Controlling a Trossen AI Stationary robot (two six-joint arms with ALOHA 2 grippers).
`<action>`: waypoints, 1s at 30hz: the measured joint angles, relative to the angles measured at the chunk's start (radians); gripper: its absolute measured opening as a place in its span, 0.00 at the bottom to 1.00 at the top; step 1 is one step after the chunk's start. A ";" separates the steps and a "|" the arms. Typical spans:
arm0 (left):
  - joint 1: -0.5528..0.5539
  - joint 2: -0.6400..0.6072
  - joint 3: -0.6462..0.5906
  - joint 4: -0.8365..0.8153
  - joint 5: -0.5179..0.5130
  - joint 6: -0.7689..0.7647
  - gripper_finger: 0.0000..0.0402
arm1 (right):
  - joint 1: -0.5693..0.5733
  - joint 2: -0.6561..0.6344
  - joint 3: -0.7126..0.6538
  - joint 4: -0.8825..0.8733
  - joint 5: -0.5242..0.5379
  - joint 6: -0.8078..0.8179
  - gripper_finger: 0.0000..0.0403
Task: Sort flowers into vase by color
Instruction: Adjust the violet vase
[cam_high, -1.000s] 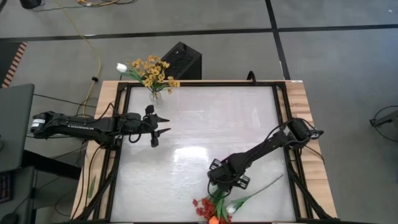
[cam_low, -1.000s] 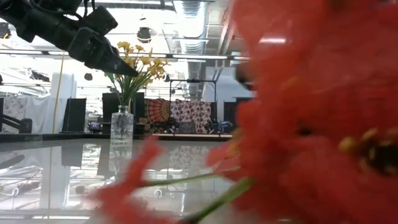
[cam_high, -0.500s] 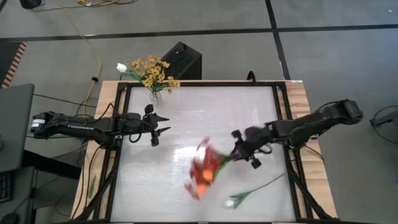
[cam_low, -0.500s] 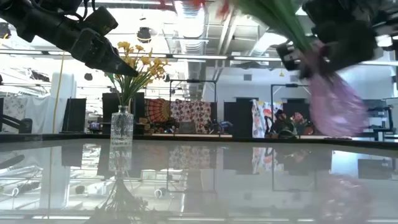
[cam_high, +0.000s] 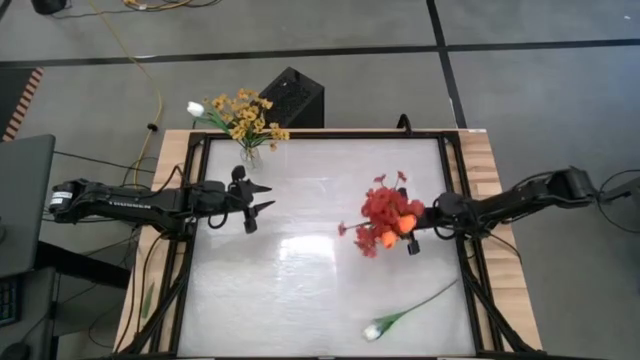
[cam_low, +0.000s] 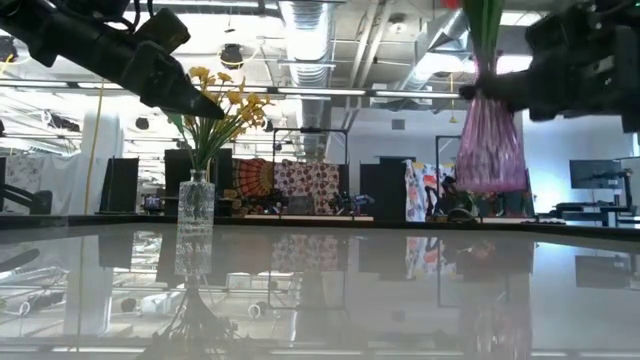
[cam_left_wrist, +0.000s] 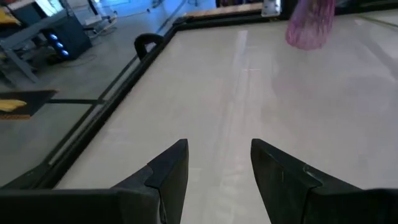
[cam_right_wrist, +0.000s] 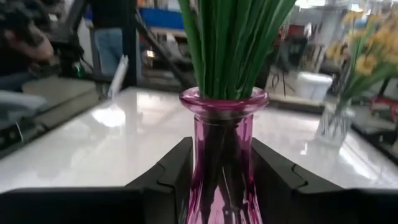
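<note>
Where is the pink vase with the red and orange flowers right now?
The pink vase is held off the table in the right gripper, on the right side in the high view, its red and orange flowers pointing toward the table's middle.

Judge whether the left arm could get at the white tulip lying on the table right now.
Probably not easily. The white tulip lies near the front right corner, far across from the empty left gripper. Nothing blocks the path, but the right gripper, holding the pink vase, is nearer.
</note>
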 joint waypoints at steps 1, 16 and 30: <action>0.000 0.000 0.000 0.008 -0.006 0.000 0.41 | 0.000 0.018 0.000 0.000 0.011 0.000 0.38; 0.000 0.000 0.000 0.004 -0.016 -0.011 0.41 | 0.002 0.480 -0.001 0.424 0.009 0.021 0.38; 0.000 0.000 0.000 -0.008 -0.011 -0.030 0.41 | 0.002 0.746 0.047 0.648 -0.021 0.053 0.38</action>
